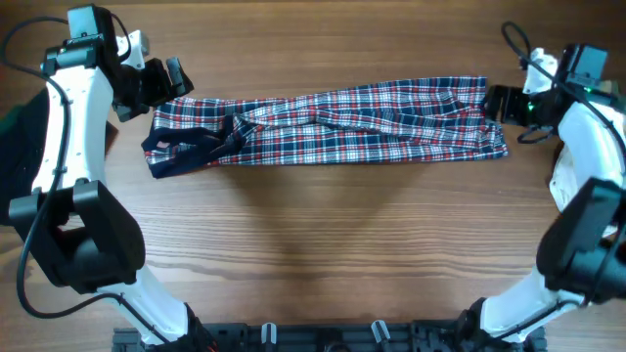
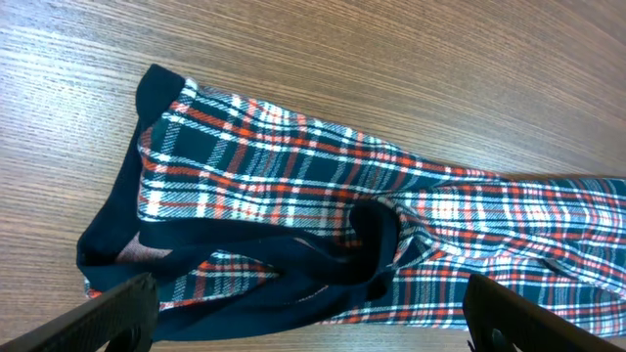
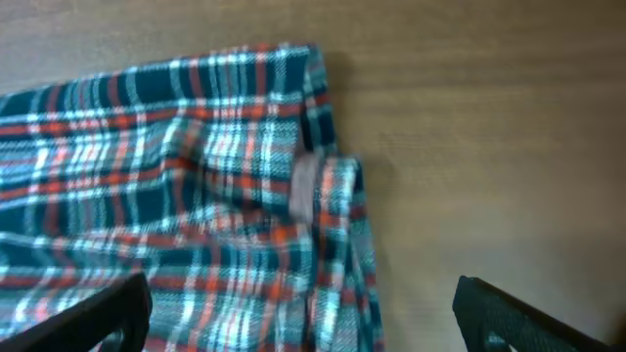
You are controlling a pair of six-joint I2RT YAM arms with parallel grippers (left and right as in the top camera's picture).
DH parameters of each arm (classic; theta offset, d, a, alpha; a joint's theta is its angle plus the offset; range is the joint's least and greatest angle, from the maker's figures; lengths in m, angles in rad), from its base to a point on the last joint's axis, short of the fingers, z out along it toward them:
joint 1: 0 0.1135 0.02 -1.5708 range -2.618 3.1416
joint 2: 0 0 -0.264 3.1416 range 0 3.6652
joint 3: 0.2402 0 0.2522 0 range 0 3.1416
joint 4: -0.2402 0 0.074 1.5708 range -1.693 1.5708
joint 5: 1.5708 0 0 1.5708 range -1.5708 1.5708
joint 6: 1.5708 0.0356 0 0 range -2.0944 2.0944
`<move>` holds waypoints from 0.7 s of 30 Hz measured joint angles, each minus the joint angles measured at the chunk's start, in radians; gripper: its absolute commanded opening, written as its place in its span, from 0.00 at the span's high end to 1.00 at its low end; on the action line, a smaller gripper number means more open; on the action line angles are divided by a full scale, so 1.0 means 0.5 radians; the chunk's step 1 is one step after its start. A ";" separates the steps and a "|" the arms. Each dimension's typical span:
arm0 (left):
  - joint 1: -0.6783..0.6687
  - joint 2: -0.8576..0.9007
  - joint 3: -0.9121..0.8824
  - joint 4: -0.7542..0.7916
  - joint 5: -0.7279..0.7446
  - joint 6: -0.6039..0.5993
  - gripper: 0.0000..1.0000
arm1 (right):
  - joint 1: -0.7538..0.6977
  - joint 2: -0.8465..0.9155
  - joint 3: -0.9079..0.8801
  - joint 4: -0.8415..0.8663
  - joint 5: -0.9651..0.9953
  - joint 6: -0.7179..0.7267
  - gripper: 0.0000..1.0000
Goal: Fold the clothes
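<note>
Between two wide-open grippers, plaid trousers (image 1: 328,122) are lying flat.
Over their dark-banded end the left gripper (image 1: 168,78) is hovering, the right gripper (image 1: 496,103) beside the opposite end.

We record the garment (image 1: 323,122) as plaid: navy ground with red and white crossing stripes, the same pattern along its whole length. Its waistband (image 1: 178,161) is plain dark navy. Table (image 1: 323,264): mid-brown wood grain with darker streaks. Left arm (image 1: 68,108) and right arm (image 1: 587,142): white shells, black joints.
</note>
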 measured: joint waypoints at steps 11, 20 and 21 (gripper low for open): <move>0.000 0.001 0.000 0.005 0.001 0.000 0.00 | 0.105 0.421 0.019 0.246 -0.069 -0.063 0.28; 0.000 0.001 0.000 0.005 0.001 0.000 0.00 | 0.156 0.435 0.033 0.153 -0.105 -0.025 0.96; -0.001 0.001 0.000 0.005 0.000 0.000 0.00 | 0.156 0.435 0.034 0.152 -0.105 -0.024 0.96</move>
